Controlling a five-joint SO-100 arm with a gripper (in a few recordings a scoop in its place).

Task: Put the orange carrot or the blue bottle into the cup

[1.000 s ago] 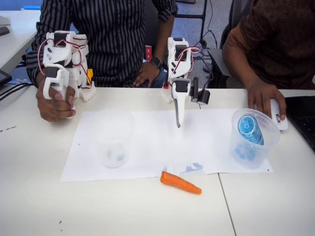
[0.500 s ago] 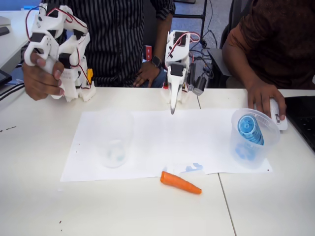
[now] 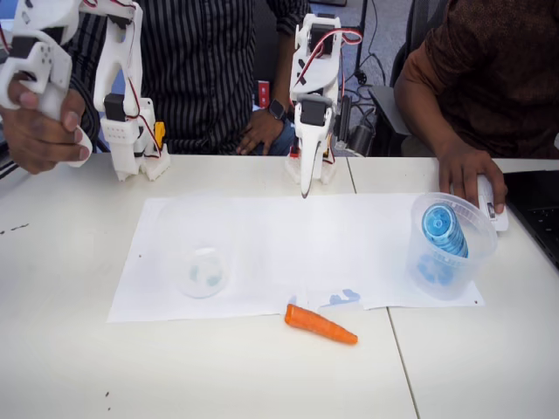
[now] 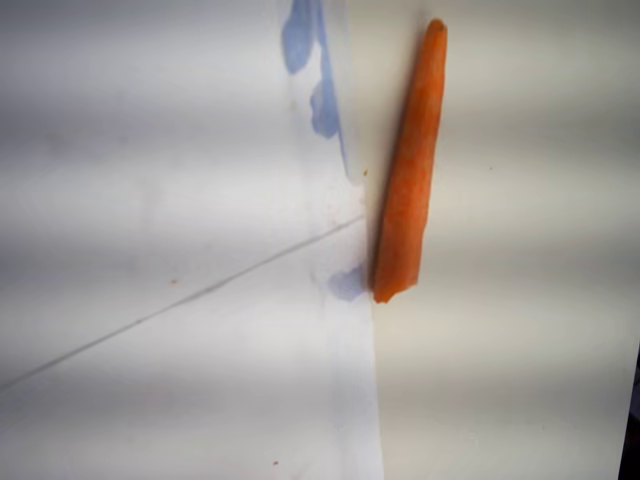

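Pincer raised at the rear of the tabletop, holding nothing; carrot loose, bottle in the tinted cup.

In the fixed view the pincer (image 3: 304, 188) pointed down above the far edge of the white paper (image 3: 279, 236), its fingers together and empty. The orange carrot (image 3: 320, 325) lay flat on the tabletop (image 3: 218, 367) just off the paper's near edge; the wrist view showed the carrot (image 4: 410, 170) alongside that edge. The clear cup (image 3: 199, 253) stood upright on the paper's left part, well apart from the carrot. The blue bottle (image 3: 442, 229) leaned inside a blue-tinted cup (image 3: 450, 249) at the right.
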